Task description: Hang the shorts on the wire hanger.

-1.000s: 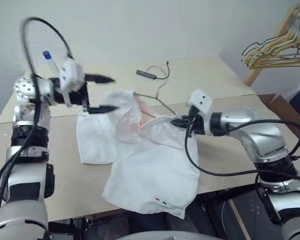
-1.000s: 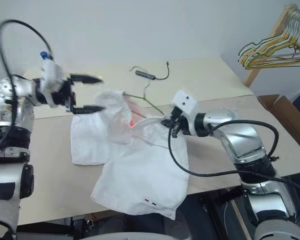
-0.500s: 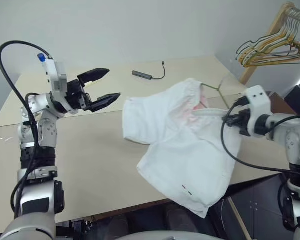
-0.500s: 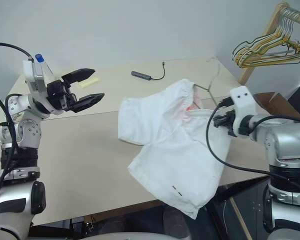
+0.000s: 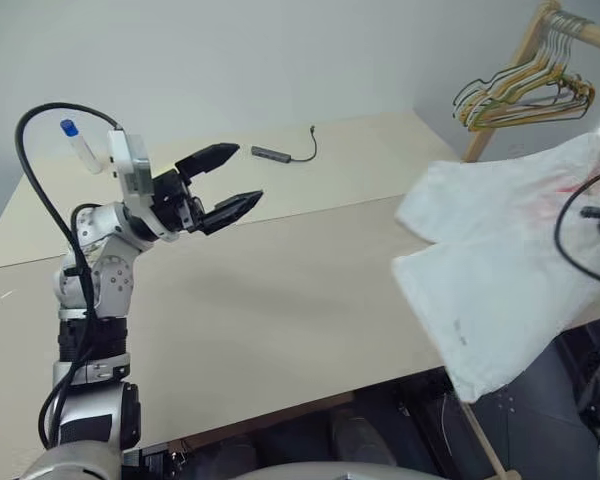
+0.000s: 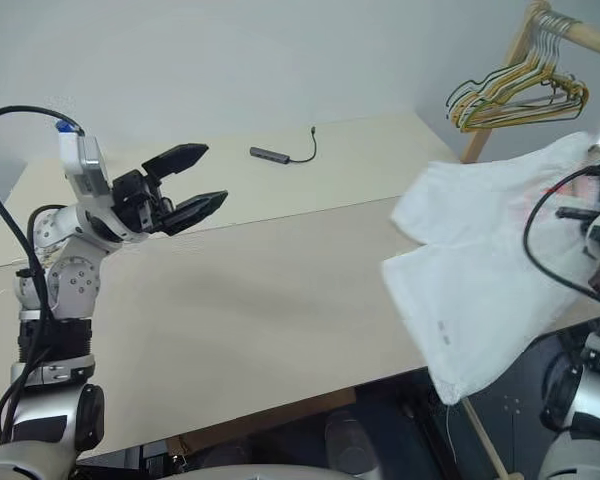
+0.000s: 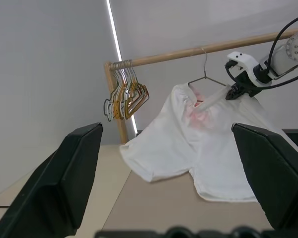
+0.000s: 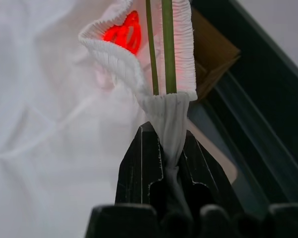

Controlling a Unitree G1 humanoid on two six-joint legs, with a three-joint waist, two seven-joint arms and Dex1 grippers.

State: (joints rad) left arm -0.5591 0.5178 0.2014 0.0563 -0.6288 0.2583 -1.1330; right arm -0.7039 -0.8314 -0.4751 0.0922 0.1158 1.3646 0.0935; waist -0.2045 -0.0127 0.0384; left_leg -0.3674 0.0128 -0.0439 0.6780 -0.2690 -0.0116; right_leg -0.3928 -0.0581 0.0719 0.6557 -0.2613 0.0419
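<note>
The right gripper (image 8: 164, 163) is clamped on the waistband of the white soft cloth shorts (image 5: 500, 270) and the thin green wire hanger (image 7: 204, 74) threaded through them, past the beige table's (image 5: 280, 300) right edge near the wooden rail (image 7: 188, 50). The left gripper (image 5: 230, 185) hovers wide and empty over the table's far left. Carrying step, I'd say: next, the hook needs lifting over that rail.

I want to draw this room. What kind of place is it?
Probably a practice room for hanging clothes: a big plain table, a wooden rail holding bunched hangers, and white shorts.
</note>
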